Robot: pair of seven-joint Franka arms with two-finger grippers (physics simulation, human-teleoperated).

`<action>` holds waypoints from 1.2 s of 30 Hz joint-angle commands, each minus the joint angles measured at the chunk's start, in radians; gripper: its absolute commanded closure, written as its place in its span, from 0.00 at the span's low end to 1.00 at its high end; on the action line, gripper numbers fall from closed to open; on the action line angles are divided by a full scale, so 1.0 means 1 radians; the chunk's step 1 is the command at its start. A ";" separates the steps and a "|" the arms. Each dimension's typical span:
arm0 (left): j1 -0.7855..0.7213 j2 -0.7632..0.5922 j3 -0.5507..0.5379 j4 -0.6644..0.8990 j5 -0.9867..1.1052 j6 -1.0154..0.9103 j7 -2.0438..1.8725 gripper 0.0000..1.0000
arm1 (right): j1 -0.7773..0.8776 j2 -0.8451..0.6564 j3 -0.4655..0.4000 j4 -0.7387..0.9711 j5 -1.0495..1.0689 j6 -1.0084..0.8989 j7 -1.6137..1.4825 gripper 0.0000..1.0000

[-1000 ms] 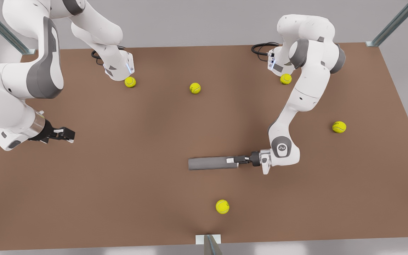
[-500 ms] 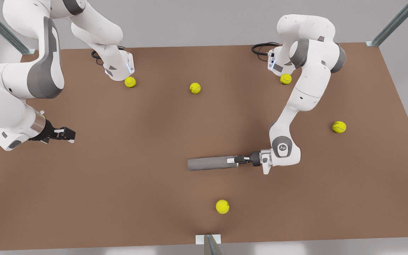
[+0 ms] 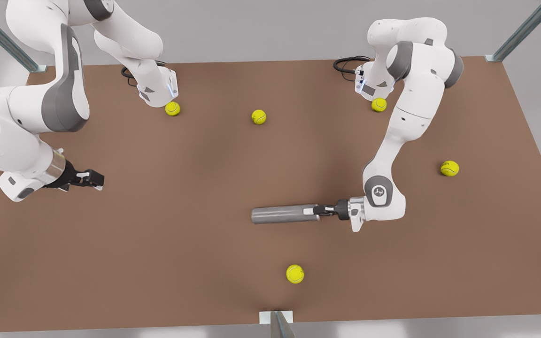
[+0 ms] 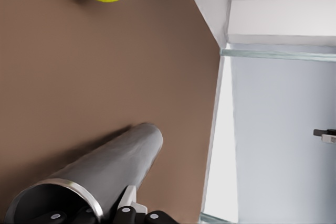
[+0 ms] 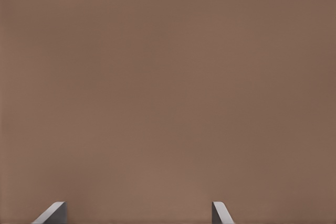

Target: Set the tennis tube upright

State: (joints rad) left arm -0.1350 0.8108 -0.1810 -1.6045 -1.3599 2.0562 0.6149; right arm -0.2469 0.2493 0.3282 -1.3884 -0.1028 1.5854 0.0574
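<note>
The tennis tube (image 3: 283, 214) lies flat mid-table, between the near ball (image 3: 295, 273) and far balls. The left gripper (image 3: 315, 211) pinches its rim at the open end; the right gripper (image 3: 93, 178) waits well away, fingers wide. Risk: thin rim grip may slip as the tube tilts up, so it could roll

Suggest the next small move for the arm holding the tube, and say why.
Probably lift and start tilting: the left gripper is shut on the open end of the tennis tube, which lies flat on the table. The right gripper waits open, far off.
</note>
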 commanded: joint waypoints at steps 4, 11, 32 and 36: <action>0.000 -0.027 0.003 0.000 0.107 0.001 -0.050 0.79 | -0.002 0.005 0.000 0.000 -0.002 0.004 0.002 0.00; -0.002 -0.058 0.005 0.000 0.133 -0.001 -0.144 0.79 | 0.009 0.007 0.000 0.000 -0.014 0.004 0.001 0.00; -0.002 -0.197 0.051 0.002 0.369 -0.001 -0.336 0.79 | 0.035 0.008 0.000 0.000 -0.046 0.004 0.004 0.00; -0.002 -0.240 0.094 0.002 0.456 -0.031 -0.354 0.79 | 0.035 0.008 0.000 0.000 -0.046 0.004 0.002 0.00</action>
State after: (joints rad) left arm -0.1365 0.5639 -0.0875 -1.6030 -0.9394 2.0198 0.2603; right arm -0.2143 0.2578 0.3282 -1.3883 -0.1447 1.5892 0.0598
